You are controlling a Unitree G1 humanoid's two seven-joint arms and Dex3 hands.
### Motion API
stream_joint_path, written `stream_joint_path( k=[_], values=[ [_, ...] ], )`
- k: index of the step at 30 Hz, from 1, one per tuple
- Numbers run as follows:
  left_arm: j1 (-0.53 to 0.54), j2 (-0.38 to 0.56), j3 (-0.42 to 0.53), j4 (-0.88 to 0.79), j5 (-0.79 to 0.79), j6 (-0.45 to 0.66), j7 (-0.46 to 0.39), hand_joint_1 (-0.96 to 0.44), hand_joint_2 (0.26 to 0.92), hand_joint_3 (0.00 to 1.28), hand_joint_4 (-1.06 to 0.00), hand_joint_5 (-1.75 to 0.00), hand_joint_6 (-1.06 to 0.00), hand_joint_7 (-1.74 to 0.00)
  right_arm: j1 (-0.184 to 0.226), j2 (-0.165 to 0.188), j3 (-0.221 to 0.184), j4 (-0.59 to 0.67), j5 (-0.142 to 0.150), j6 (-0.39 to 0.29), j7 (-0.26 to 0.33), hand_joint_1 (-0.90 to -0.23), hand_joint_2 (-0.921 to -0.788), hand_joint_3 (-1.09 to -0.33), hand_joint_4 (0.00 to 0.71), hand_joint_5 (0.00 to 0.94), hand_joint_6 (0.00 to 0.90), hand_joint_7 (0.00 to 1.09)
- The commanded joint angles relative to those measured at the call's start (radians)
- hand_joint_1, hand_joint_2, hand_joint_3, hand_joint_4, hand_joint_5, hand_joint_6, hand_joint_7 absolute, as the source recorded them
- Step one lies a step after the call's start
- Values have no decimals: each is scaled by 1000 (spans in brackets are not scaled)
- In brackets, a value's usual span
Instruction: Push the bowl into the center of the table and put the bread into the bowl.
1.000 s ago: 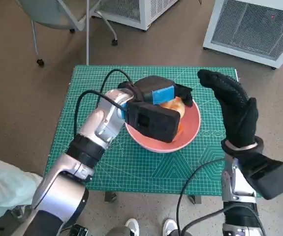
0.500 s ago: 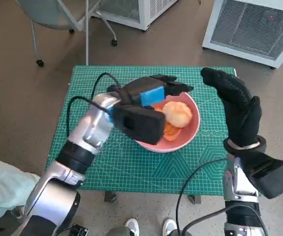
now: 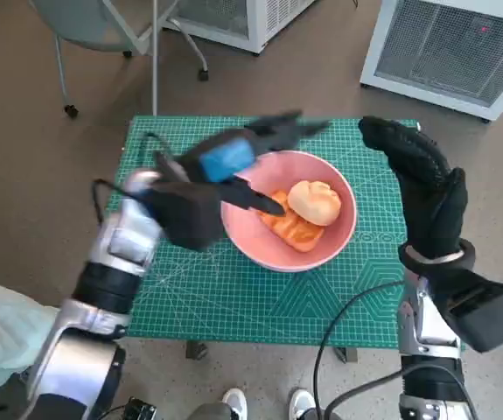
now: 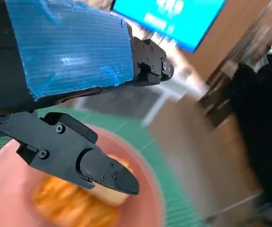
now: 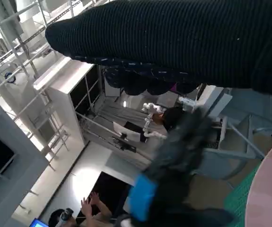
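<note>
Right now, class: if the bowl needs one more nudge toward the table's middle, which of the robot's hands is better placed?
The right hand, probably. It stands open beside the bowl's right rim, fingers raised. The left hand is open above the bowl's far-left rim, blurred in motion. The bread already lies inside.

The bowl (image 3: 288, 214) is pink all over. Inside it the bread (image 3: 315, 201) is pale yellow-brown, and next to that, at about 8 o'clock from it, lies something orange (image 3: 289, 230) with stripes. The table (image 3: 234, 297) is covered in green, with thin pale grid lines and shapes drawn on it. The left hand (image 3: 242, 157) is black with a bright blue patch on its back — the right hand (image 3: 417, 188) wears a black knitted glove. Both forearms are pale grey and silver. The floor (image 3: 41, 175) is brown. At 1 o'clock stands a white box (image 3: 452, 48) with a grey grille.
</note>
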Motion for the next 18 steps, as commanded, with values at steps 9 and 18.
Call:
stream_joint_path(
  k=[9,18],
  values=[
    [151,-167,185,-47,-323,-158,14,-549,921,213,-108,-15,-237,-41,-39,-19,-2,-33,-43,47,-46,-732,-921,-764,135,0,-1,481],
    [200,-238,214,-65,-325,-225,74,-653,921,268,-90,-2,-214,-31,-64,-23,5,-37,-75,62,-64,-724,-921,-773,129,0,-1,467]
  ],
)
